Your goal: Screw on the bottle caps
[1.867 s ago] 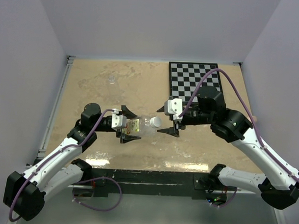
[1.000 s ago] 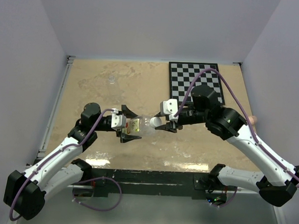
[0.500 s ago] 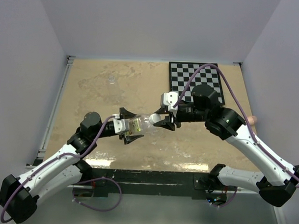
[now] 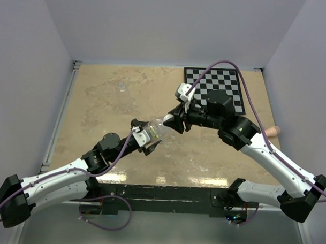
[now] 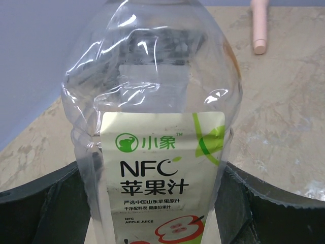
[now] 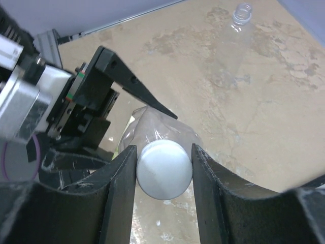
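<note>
My left gripper (image 4: 145, 138) is shut on the taller bottle (image 4: 153, 131), clear with a white label marked green and red (image 5: 162, 173), and holds it tilted above the table. Its fingers (image 5: 40, 203) press both sides of the label. My right gripper (image 4: 172, 122) is shut on the white cap (image 6: 163, 169), which sits on this bottle's neck. The right gripper's fingers (image 6: 119, 188) clamp the cap from both sides. The short plain bottle (image 6: 242, 14) stands uncapped on the far left of the table (image 4: 121, 87). The blue cap is out of view.
A black-and-white checkerboard (image 4: 236, 90) lies at the far right. A pinkish stick (image 5: 259, 25) lies at the table's right edge (image 4: 273, 130). Grey walls enclose the tabletop (image 4: 99, 114) on three sides.
My right gripper moved left onto the white cap and shut on it. Both arms then carried the bottle toward the table's middle and tilted it; the left arm stretched forward.
</note>
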Controlling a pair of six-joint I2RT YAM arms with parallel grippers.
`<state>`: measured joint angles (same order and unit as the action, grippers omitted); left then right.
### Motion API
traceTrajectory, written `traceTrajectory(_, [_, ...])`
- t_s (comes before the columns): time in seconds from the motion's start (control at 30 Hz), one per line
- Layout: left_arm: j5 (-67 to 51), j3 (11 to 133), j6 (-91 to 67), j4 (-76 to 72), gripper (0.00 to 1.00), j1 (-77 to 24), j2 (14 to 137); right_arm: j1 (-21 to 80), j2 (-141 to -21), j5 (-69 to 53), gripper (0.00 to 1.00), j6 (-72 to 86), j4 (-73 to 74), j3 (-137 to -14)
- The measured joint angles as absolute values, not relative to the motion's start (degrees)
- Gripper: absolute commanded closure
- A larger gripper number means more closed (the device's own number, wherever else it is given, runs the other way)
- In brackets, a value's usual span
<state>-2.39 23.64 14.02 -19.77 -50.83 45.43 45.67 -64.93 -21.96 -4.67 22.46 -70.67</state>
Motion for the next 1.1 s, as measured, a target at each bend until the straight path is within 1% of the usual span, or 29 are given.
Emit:
traceTrajectory(0.17, [11.07, 23.51, 14.57, -25.54, 1.0, -57.78, 50.83, 45.58, -64.2, -16.97, 1.0, 1.48, 19.16, -68.27])
traceTrajectory(0.2, [12.8, 23.51, 14.55, -26.41, 1.0, -58.57, 51.81, 45.56, -64.1, -16.23, 0.93, 2.26, 18.74, -67.88])
traceTrajectory(0.23, [14.09, 23.51, 14.55, -27.2, 1.0, -59.09, 52.64, 45.54, -63.94, -15.59, 0.81, 2.92, 18.35, -67.55])
traceTrajectory(0.27, [14.59, 23.51, 14.52, -27.51, 1.0, -59.33, 52.9, 45.52, -63.72, -15.33, 0.72, 3.2, 18.11, -67.35])
traceTrajectory(0.3, [14.79, 23.51, 14.44, -27.75, 1.0, -59.48, 52.97, 45.52, -63.48, -15.0, 0.6, 3.51, 17.91, -67.18])
traceTrajectory(0.33, [14.81, 23.51, 14.28, -27.9, 1.0, -59.66, 52.95, 45.52, -63.13, -14.74, 0.56, 3.66, 17.85, -67.13])
traceTrajectory(0.37, [14.72, 23.53, 14.11, -28.23, 1.0, -59.79, 52.9, 45.54, -62.67, -14.63, 0.48, 3.68, 17.85, -67.13])
traceTrajectory(0.43, [14.15, 23.75, 13.91, -28.23, 1.0, -60.01, 52.56, 45.65, -61.84, -14.48, 0.4, 3.6, 18.09, -67.18])
traceTrajectory(0.53, [13.39, 24.12, 12.03, -27.16, 1.0, -58.76, 51.27, 45.84, -60.53, -14.68, 0.36, 2.09, 20.08, -67.7])
traceTrajectory(0.6, [10.57, 24.38, 10.35, -25.5, 1.0, -56.16, 49.95, 45.93, -59.72, -14.81, 0.32, 0.47, 21.15, -68.36])
traceTrajectory(0.7, [0.78, 25.32, 7.55, -21.67, 1.0, -48.95, 48.56, 45.98, -57.98, -15.62, 0.25, -2.74, 22.39, -69.93])
traceTrajectory(0.77, [-5.15, 26.22, 6.68, -19.14, 1.0, -44.95, 48.21, 45.98, -56.27, -16.45, 0.22, -5.15, 22.5, -70.61])
traceTrajectory(0.9, [-18.46, 28.49, 6.59, -14.37, 1.0, -40.12, 48.14, 46.02, -52.4, -18.9, 0.19, -10.28, 22.74, -70.72])
traceTrajectory(1.1, [-39.75, 29.69, 6.57, -13.63, 1.0, -32.23, 48.75, 46.09, -49.84, -25.63, 0.18, -17.72, 22.7, -70.61])
